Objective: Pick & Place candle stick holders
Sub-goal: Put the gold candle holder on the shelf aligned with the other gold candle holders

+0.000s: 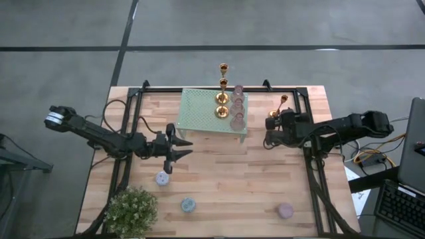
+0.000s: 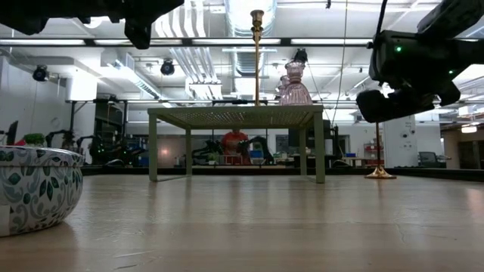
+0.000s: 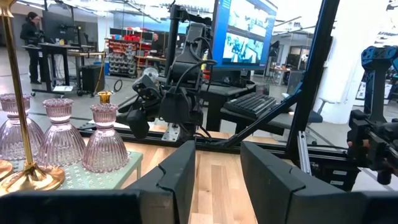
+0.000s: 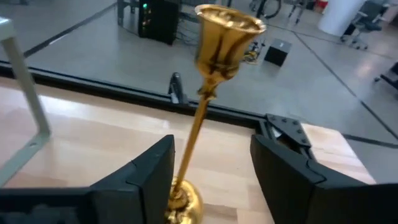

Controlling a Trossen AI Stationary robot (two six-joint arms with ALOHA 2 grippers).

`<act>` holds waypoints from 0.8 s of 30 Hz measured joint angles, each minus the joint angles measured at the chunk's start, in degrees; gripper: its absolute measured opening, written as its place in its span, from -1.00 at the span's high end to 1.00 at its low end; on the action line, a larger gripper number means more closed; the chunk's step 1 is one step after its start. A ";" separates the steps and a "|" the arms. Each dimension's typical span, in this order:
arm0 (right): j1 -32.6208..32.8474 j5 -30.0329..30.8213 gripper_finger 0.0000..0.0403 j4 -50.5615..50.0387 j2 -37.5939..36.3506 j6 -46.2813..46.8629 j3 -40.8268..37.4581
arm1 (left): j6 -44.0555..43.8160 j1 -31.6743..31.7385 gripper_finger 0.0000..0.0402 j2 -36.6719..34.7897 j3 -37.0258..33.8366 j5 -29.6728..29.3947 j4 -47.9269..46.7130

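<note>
Mint-green rack (image 1: 199,111) near the desk's (image 1: 219,179) far edge already carries holders, so it looks like the drop-off. Right claw (image 1: 273,123), fingers apart, flanks an upright gold candlestick (image 4: 208,106) beside the rack, probably freshly released or about to be gripped. Left claw (image 1: 180,147) waits apart mid-desk.

A wooden table (image 1: 219,172) fills the lower middle of the high view. A green rack (image 1: 199,113) is set at its upper middle. A gold candlestick (image 1: 283,101) is stood at upper right. A plant (image 1: 131,210) is placed at lower left, with three cups (image 1: 162,178) (image 1: 188,204) (image 1: 285,210) spread along the bottom.
</note>
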 joint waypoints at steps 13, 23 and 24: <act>-1.77 1.07 0.83 0.07 -0.02 -4.72 0.00 | 0.04 0.00 0.34 0.00 0.00 0.02 -0.22; -1.64 0.12 0.96 0.17 -0.50 -6.93 0.00 | 0.07 0.00 0.34 0.00 0.00 0.02 -0.03; -1.59 -0.73 0.96 0.16 -0.76 -7.39 0.00 | 0.07 0.00 0.34 0.00 0.00 0.02 0.00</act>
